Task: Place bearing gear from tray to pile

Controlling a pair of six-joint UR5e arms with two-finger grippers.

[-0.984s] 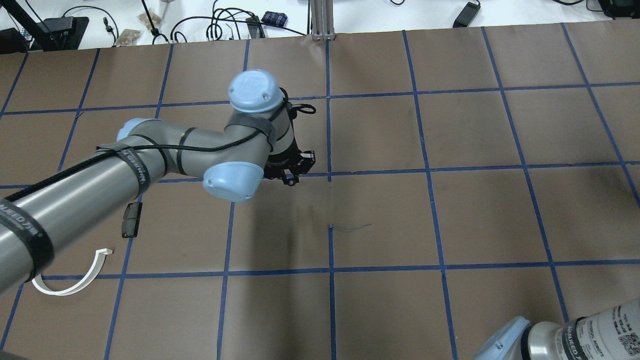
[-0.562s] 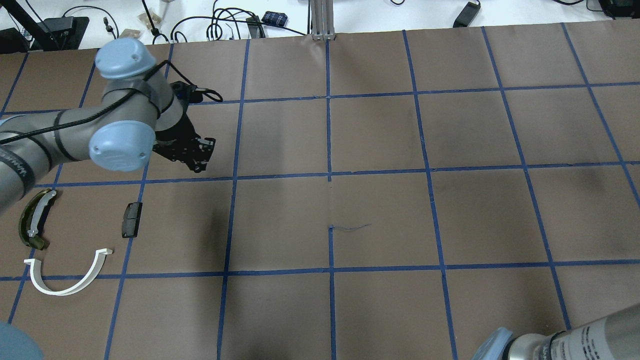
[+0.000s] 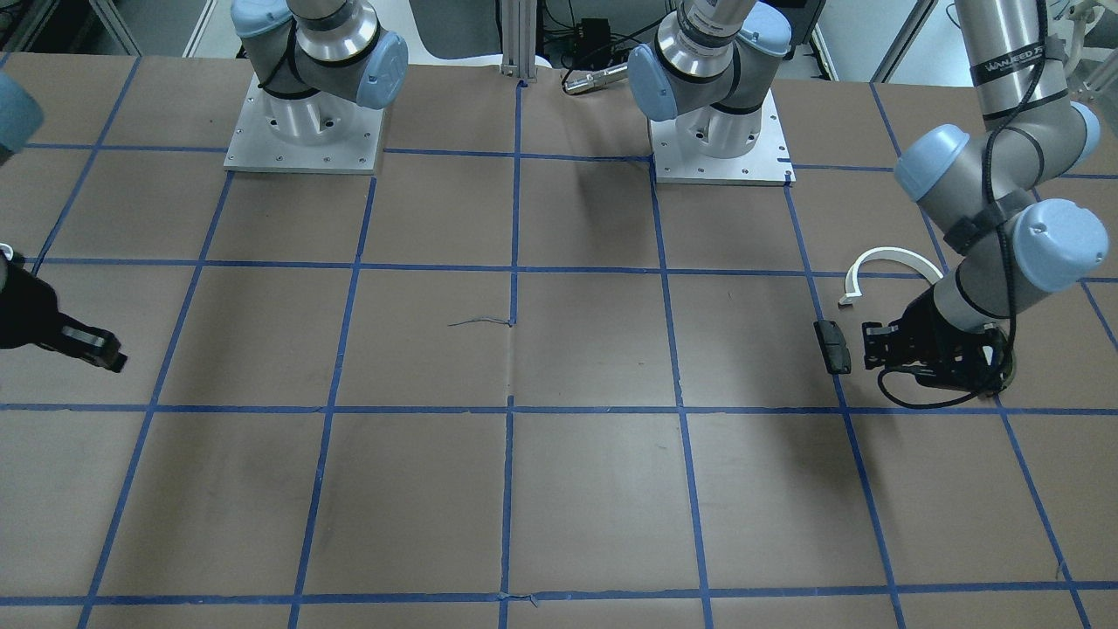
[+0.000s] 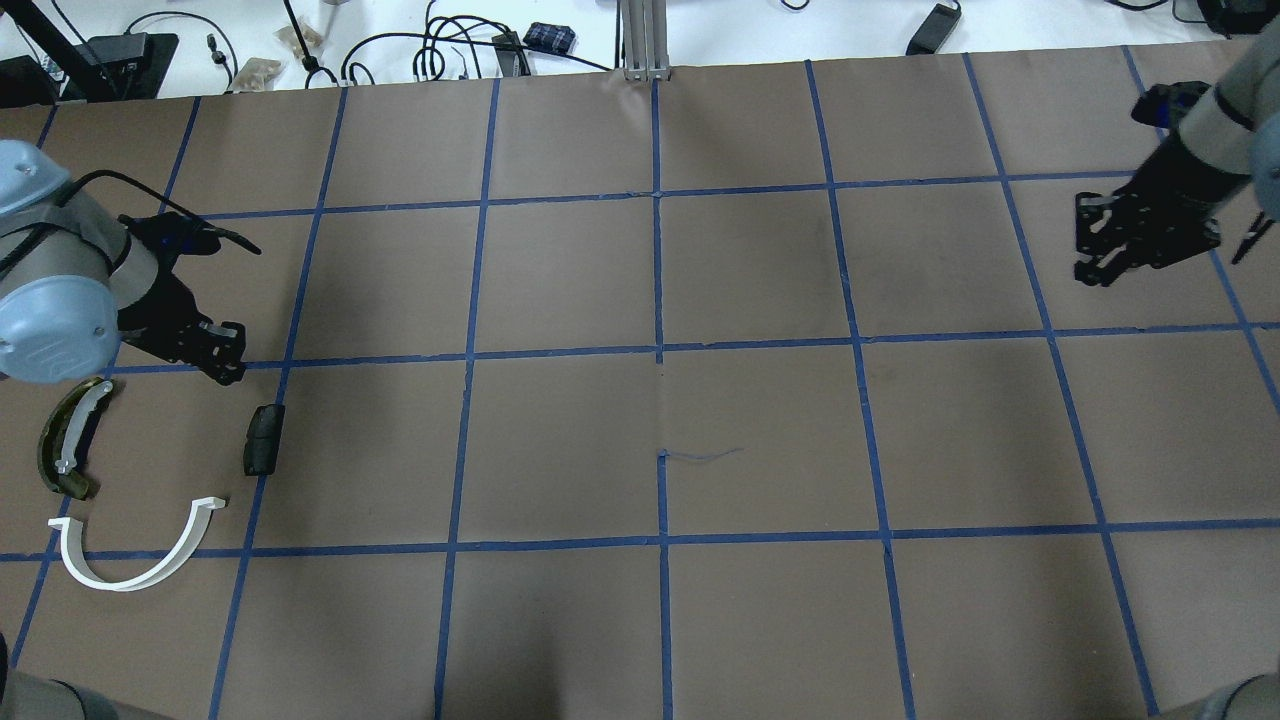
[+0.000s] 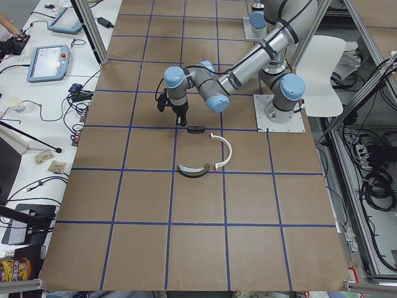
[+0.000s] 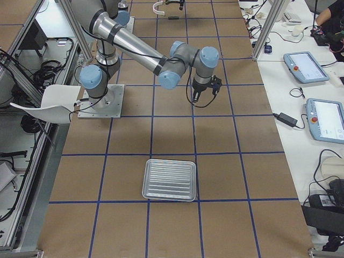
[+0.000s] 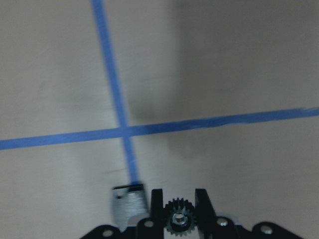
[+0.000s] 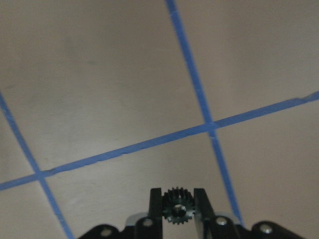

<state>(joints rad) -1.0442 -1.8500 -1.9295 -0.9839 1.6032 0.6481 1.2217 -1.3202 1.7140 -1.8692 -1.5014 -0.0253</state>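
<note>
Overhead and front share the table (image 4: 760, 420); wrist cameras seemingly look close.

2 grey arms (image 3: 1000, 22), blue caps (image 3: 1061, 245), possibly lettered bands (image 3: 1009, 66).

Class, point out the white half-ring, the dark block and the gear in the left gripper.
Half-ring (image 4: 125, 584): overhead view, bottom of its curve.
Block (image 4: 264, 440): overhead view, middle of its top.
Gear (image 7: 178, 219): left wrist view, its hub.

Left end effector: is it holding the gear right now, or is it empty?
Holding it. In the left wrist view the left end effector is shut on the bearing gear, a small dark toothed wheel between its fingers.
</note>
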